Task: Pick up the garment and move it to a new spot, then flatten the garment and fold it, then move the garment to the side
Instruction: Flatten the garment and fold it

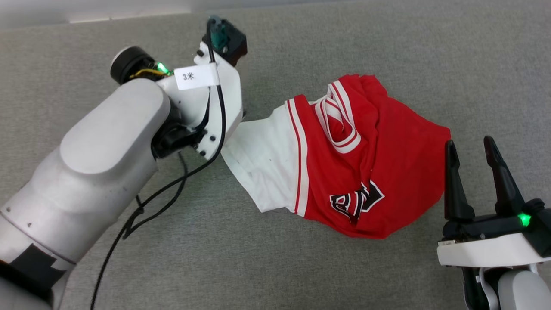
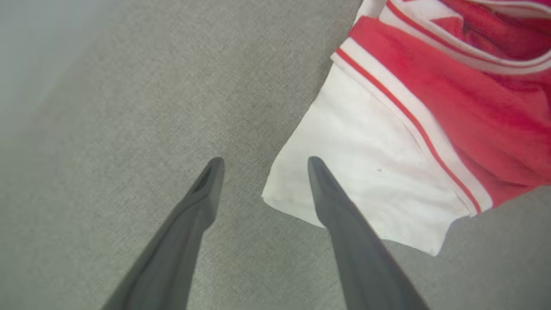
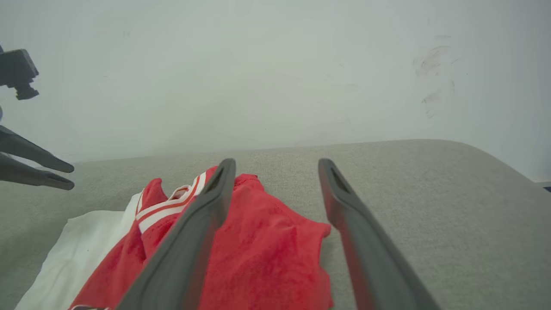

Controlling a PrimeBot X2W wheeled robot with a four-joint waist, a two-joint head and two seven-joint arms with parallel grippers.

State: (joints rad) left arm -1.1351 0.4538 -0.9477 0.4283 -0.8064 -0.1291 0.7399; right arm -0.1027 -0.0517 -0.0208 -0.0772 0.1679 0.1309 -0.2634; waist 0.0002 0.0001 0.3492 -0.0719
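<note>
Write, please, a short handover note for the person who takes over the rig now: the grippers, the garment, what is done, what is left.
Left gripper: open, empty, at the edge of the white sleeve.
Right gripper: open, empty, beside the shirt's red side.
Red jersey shirt with white short sleeves: crumpled on the grey fabric surface, between the two grippers.
Done: nothing that shows; the shirt is neither flat nor folded.
Left: grasp it, flatten, fold, move it aside.

The garment (image 1: 379,172) lies between left pincer (image 2: 262,162) and right pincer (image 1: 469,141).
</note>
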